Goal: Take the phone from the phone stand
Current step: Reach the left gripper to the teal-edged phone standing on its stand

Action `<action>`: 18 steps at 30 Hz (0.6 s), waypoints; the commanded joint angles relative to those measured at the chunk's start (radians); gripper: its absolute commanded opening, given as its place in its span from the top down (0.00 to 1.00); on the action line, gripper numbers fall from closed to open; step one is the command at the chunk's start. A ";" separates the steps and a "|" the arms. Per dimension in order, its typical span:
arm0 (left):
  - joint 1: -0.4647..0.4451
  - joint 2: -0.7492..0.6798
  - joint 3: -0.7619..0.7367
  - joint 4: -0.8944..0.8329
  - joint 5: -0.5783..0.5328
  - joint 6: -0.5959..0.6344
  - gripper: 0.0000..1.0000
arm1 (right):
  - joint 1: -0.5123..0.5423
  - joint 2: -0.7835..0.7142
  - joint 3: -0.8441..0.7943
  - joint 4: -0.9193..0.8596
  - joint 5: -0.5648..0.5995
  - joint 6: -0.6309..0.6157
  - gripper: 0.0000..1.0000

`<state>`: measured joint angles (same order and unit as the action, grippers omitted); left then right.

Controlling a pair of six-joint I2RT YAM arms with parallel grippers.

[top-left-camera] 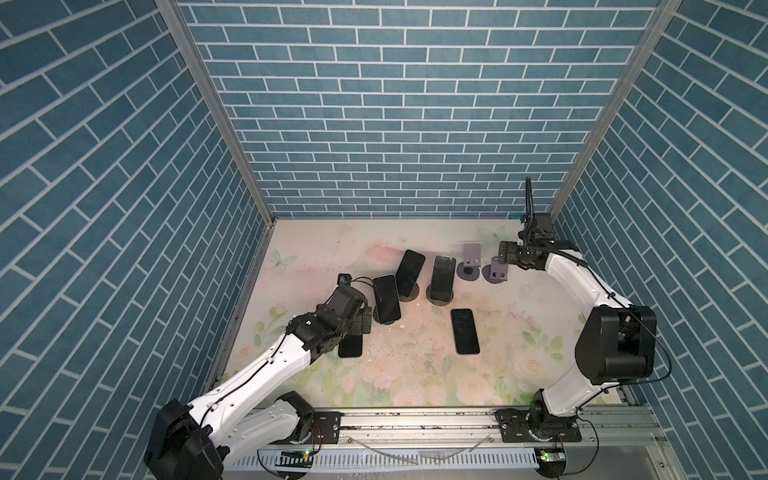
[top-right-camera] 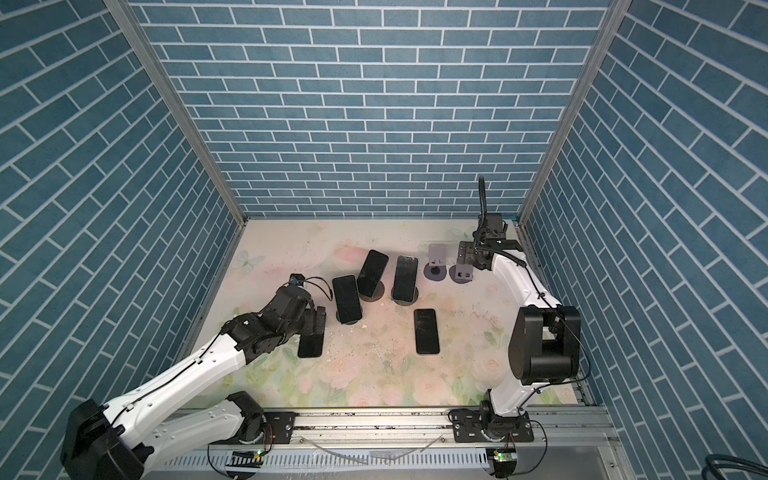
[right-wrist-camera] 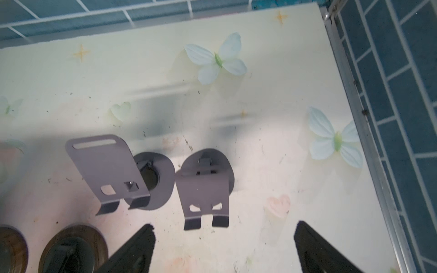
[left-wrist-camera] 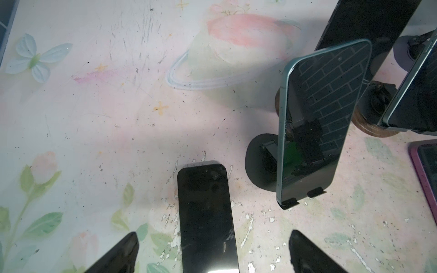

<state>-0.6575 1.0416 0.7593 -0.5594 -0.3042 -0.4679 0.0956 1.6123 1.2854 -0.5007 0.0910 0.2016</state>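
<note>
Right, the left gripper [left-wrist-camera: 212, 236] hangs wide open low over the table [top-left-camera: 316, 249], a finger out on either side of a flat phone [left-wrist-camera: 205, 212] lying screen-up beneath it, neither finger touching it, nothing gripped

Just beside that one, a teal-edged phone [left-wrist-camera: 319, 123] leans upright on a black stand [left-wrist-camera: 257, 163], its bottom edge caught in the two little hooks and the brick wall mirrored in its glass

Further back in a top view, a middle phone [top-left-camera: 410, 270] and a right-hand phone [top-left-camera: 442, 277] each lean on a stand with a round wooden base [top-left-camera: 439, 300], so three phones are on stands

A loose phone [top-left-camera: 465, 331] lies flat on the table nearer the front, well apart from the row

Over at the back right corner, the right gripper [right-wrist-camera: 224, 224] is spread open too, holding nothing, with two grey stands [right-wrist-camera: 106, 167] right in front of it; both are bare, side by side, round bases nearly touching, and the nearer grey stand [right-wrist-camera: 203, 196] sits just ahead of the gap between the fingers
</note>
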 commanded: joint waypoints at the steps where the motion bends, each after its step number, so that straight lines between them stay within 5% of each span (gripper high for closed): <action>1: -0.025 0.015 0.047 -0.047 -0.086 -0.053 0.00 | 0.005 -0.070 -0.080 -0.013 0.019 0.079 0.07; 18: -0.154 0.240 0.225 -0.107 -0.268 -0.229 0.00 | 0.023 -0.304 -0.299 -0.016 0.028 0.168 0.08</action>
<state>-0.7940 1.2339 0.9230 -0.6044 -0.5190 -0.6472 0.1135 1.3449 1.0336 -0.5079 0.1024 0.3229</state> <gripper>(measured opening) 0.996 0.926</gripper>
